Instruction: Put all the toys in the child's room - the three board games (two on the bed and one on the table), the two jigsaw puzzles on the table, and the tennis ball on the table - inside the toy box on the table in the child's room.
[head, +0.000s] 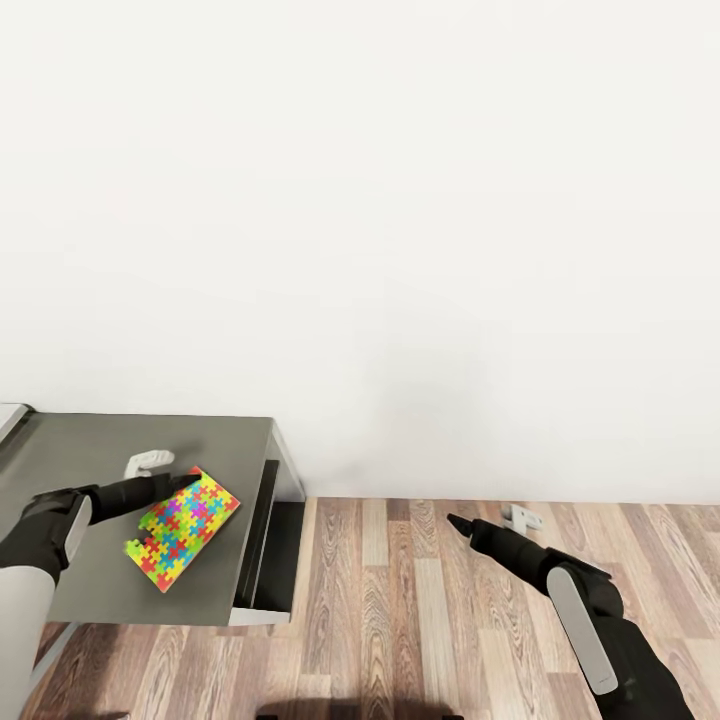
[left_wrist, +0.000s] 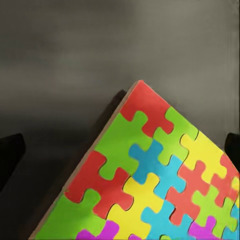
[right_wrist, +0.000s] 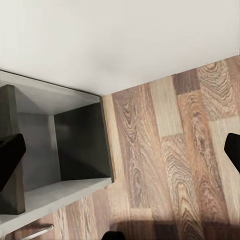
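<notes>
Jaws first: spread on the left gripper (head: 185, 480), fingertips at the far corner of the jigsaw puzzle (head: 182, 529), not visibly closed on it. Lies flat on the table (head: 90, 450) near its right end, long axis running diagonally from that far corner back toward the robot; just beside a small white fitting (head: 149, 462). Right gripper (head: 458, 523) out over the wood floor (head: 400, 600), well apart from the table — plainly the farther arm.

Left wrist: dark fingertips (left_wrist: 11, 155) wide at either edge, puzzle (left_wrist: 150, 180) corner between and ahead, resting on grey tabletop (left_wrist: 75, 50).

Right wrist: spread too, holding nothing — table's open shelf (right_wrist: 75, 145) and planks (right_wrist: 170, 150) beyond.
</notes>
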